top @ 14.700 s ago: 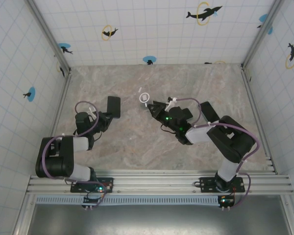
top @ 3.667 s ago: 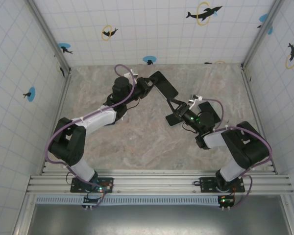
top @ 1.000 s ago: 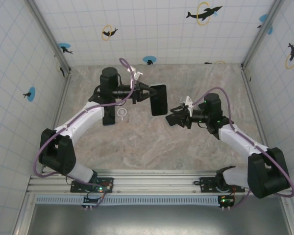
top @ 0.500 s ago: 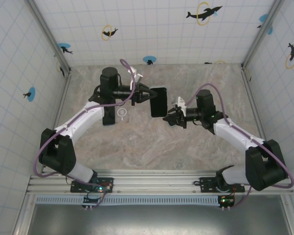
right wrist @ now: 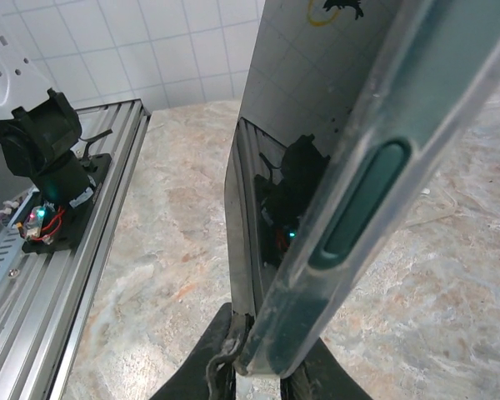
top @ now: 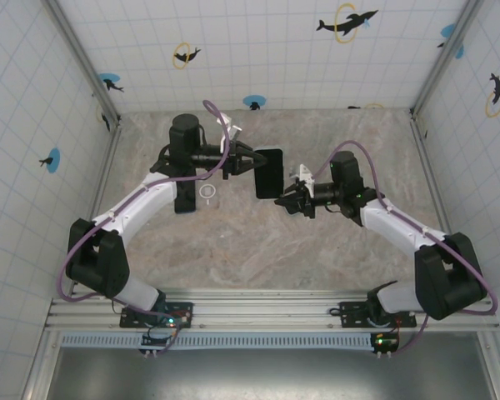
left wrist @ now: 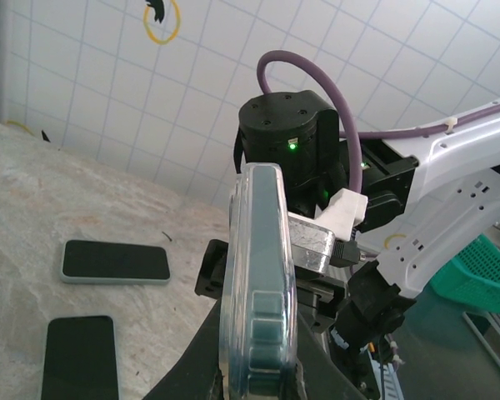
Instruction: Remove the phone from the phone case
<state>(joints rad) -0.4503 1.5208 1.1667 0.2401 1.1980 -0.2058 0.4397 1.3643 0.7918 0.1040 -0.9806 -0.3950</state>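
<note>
The phone (top: pixel 268 172), dark-screened and teal-edged, sits inside its clear phone case (left wrist: pixel 258 275) and is held upright above the table's middle. My left gripper (top: pixel 248 163) is shut on its left long edge; in the left wrist view the case stands edge-on between the fingers (left wrist: pixel 254 377). My right gripper (top: pixel 285 200) is at the lower right corner. In the right wrist view its jaws (right wrist: pixel 262 371) pinch the end of the clear case (right wrist: pixel 350 208), with the phone screen (right wrist: pixel 262 200) beside them.
A black phone (top: pixel 183 196) and a small white ring (top: pixel 207 192) lie on the marble table under my left arm. The left wrist view has two phones on the table (left wrist: pixel 115 261) (left wrist: pixel 79 357). Tiled walls and metal rails enclose the table.
My right gripper has moved slightly right to the held phone's lower corner and closed its jaws on the case. The left arm and phone have moved up and to the right.
</note>
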